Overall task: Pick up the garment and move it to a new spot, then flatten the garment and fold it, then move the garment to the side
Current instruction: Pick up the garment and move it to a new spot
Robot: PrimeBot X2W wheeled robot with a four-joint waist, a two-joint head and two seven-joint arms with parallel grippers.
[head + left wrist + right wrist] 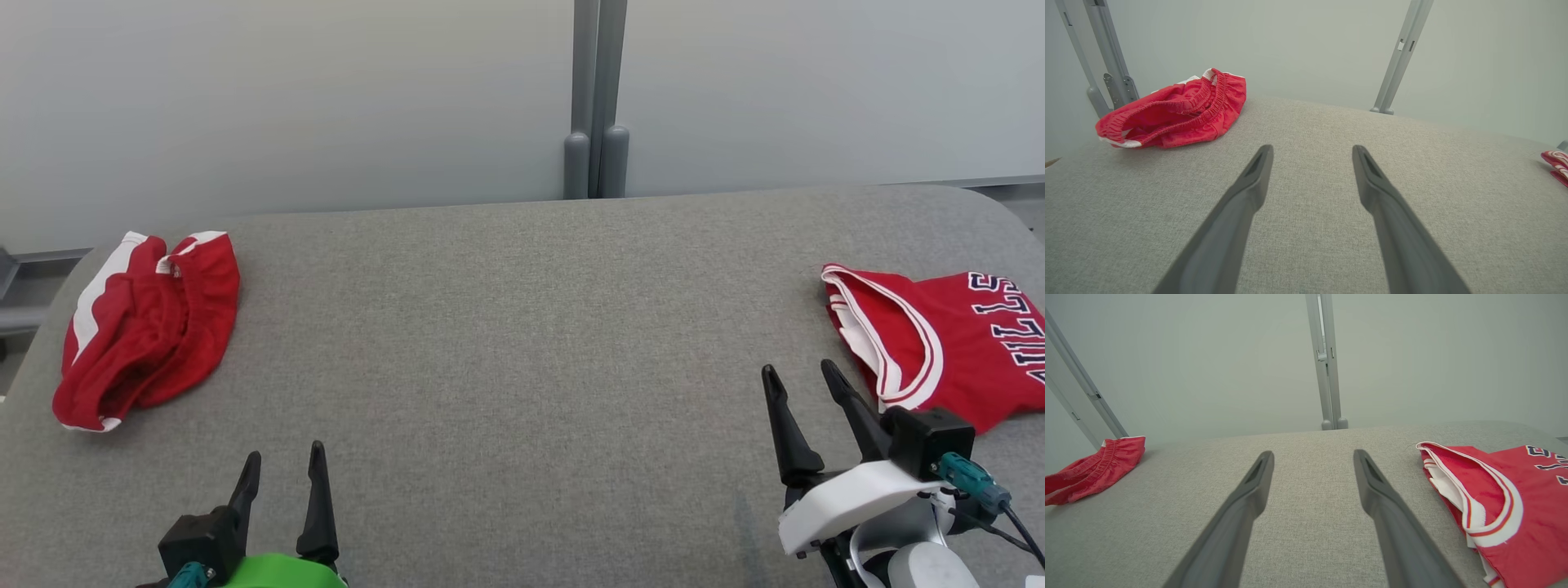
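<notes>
L pincer stands wide apart, nothing btwn its fingers, nothing touched; tips hang over the bare grey padded table. R pincer is also spread full, empty, fingers clear of any cloth. Two garments lie loose on the table, neither gripped. The red shorts sit ahead of L pincer and off to its left, well apart from it, crumpled in a heap near the table's far-left corner. The red jersey lies just beside R pincer on its right, near the outer finger but w/ a strip of table btwn them in R wrist view; it runs off the head view's right edge. Ahead of both pincers: bare table, then a pair of grey posts against pale wall panels. Diffs btwn views: head view gives both pincers w/ their bodies, L w/ a green housing, R w/ a white housing and a teal plug, plus white side stripes on the shorts and dark letters on the jersey, cut off at the edge. L wrist view, along L pincer, gives the shorts from low down, gathered elastic waistband plain, and the jersey as a sliver far to the right. R wrist view, along R pincer, gives the jersey close up: white-and-red trimmed opening toward the pincer; shorts far to its left.
</notes>
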